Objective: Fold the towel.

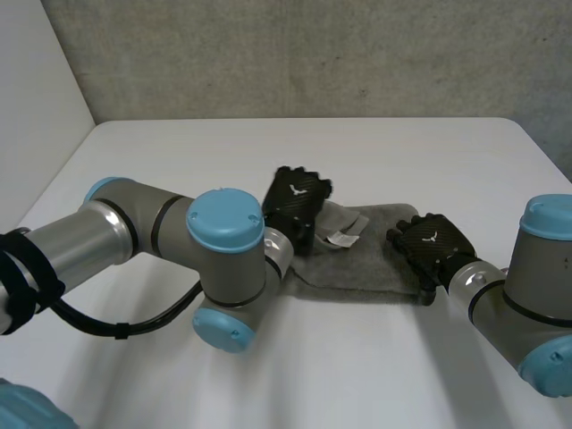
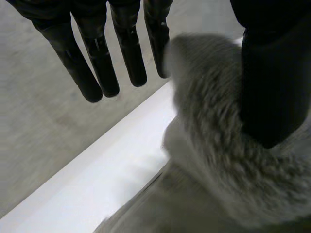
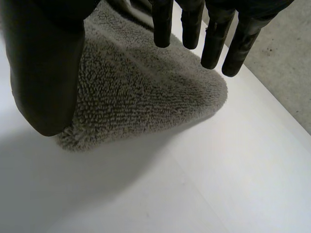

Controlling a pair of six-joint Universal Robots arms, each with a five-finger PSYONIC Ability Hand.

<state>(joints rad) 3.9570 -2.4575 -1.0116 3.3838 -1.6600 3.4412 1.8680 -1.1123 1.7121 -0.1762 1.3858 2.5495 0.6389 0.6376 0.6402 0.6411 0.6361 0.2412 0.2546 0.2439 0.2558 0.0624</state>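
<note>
A grey towel (image 1: 366, 261) lies folded in a long strip at the middle of the white table (image 1: 357, 366), a small white label (image 1: 340, 238) on top. My left hand (image 1: 298, 198) is over the strip's left end. In the left wrist view its fingers (image 2: 97, 63) are straight, and a raised fold of towel (image 2: 214, 160) sits between them and the thumb (image 2: 269, 87), which rests on the cloth. My right hand (image 1: 433, 243) hovers at the strip's right end. In the right wrist view its fingers (image 3: 214, 39) and thumb (image 3: 46, 73) are spread above the towel's rounded corner (image 3: 141, 97).
The table's far edge (image 2: 121, 141) runs close beyond the left hand's fingertips, with a grey wall (image 1: 295, 54) behind it. Bare tabletop (image 3: 218, 184) lies in front of and to the right of the towel. My left arm's elbow (image 1: 228, 268) stands just left of the strip.
</note>
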